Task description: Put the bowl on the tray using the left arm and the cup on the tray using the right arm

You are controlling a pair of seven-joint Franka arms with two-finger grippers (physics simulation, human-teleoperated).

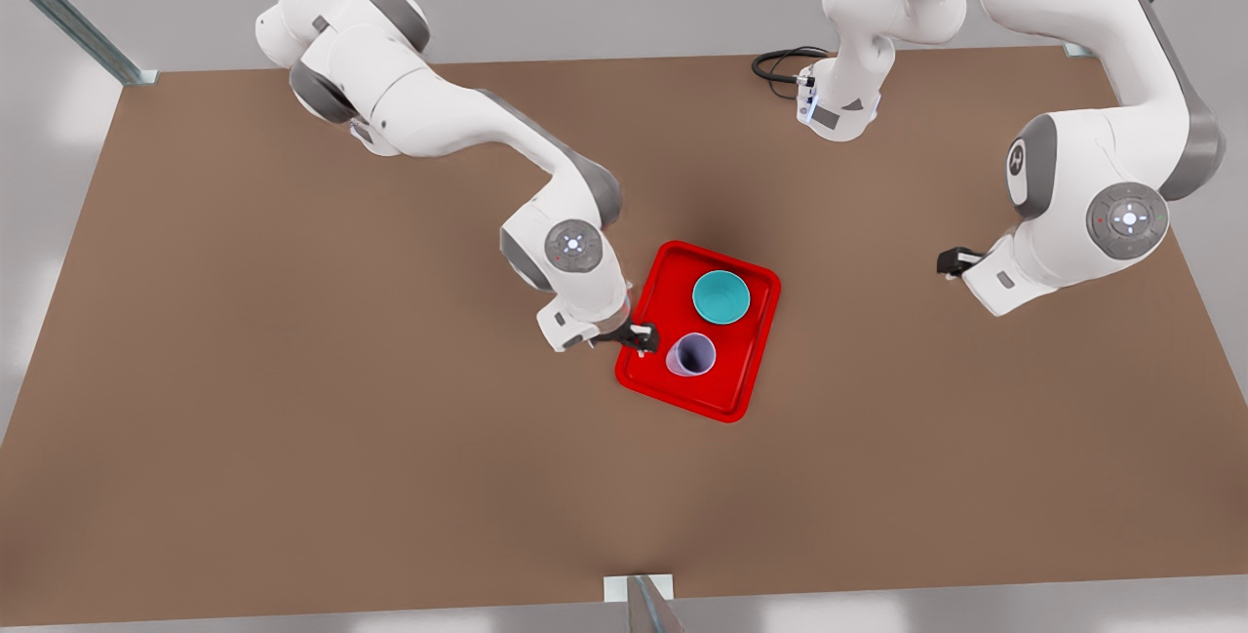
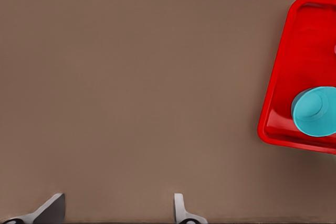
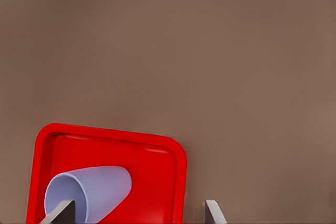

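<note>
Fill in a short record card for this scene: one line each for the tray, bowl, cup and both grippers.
tray: red, on the brown table
bowl: teal, upright on the tray
cup: lavender, on the tray
right gripper: open, one finger at the cup's rim
left gripper: open, over bare table, away from the tray

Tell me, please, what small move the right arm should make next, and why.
Probably lift the right end effector straight up and away. The cup already stands on the tray beside the bowl, and the fingers look open around its rim.
</note>
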